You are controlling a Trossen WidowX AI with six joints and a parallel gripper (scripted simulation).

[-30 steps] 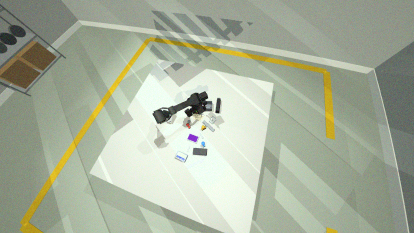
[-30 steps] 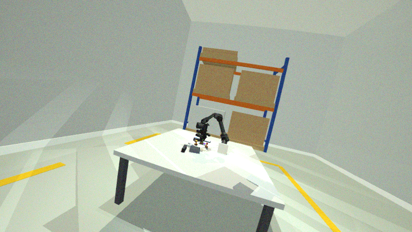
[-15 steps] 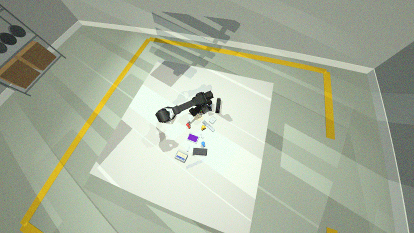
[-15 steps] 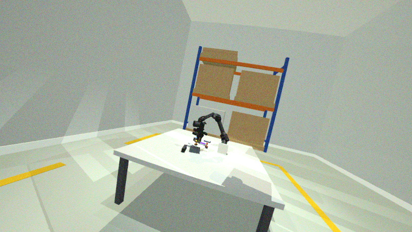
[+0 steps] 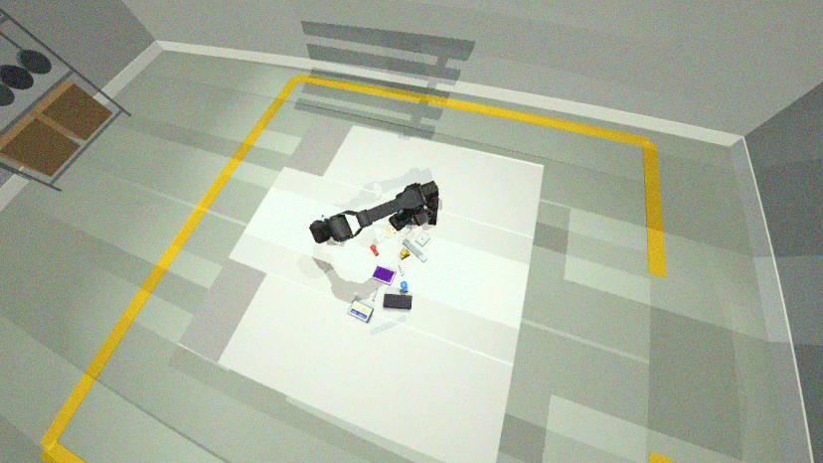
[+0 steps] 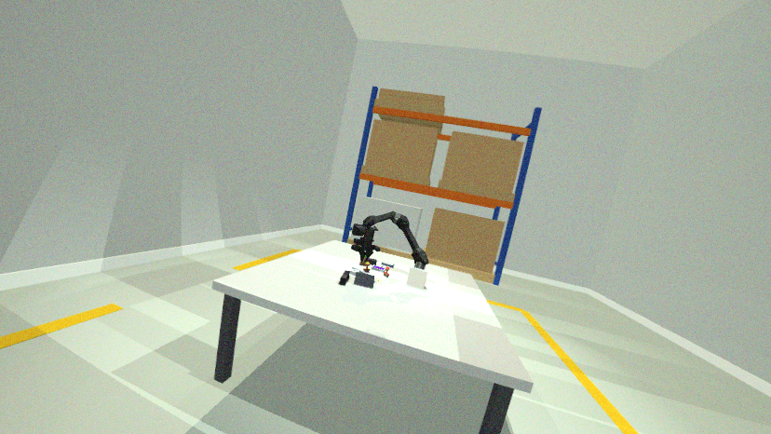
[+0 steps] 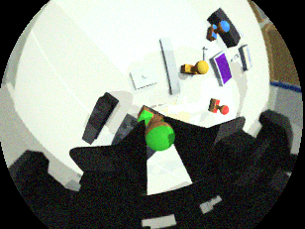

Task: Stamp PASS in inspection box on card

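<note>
My gripper is shut on a stamp with a green ball knob, a brown handle and a green-marked block. It holds the stamp above the bench. The cream card lies below and is partly hidden by the fingers in the wrist view. Its box and any print cannot be made out. A purple ink pad lies open farther along the bench. The lettering on the stamp is not readable.
Near the card are a red stamp, a yellow stamp, a grey bar and a white square piece. A grey box and black block stand beside the gripper.
</note>
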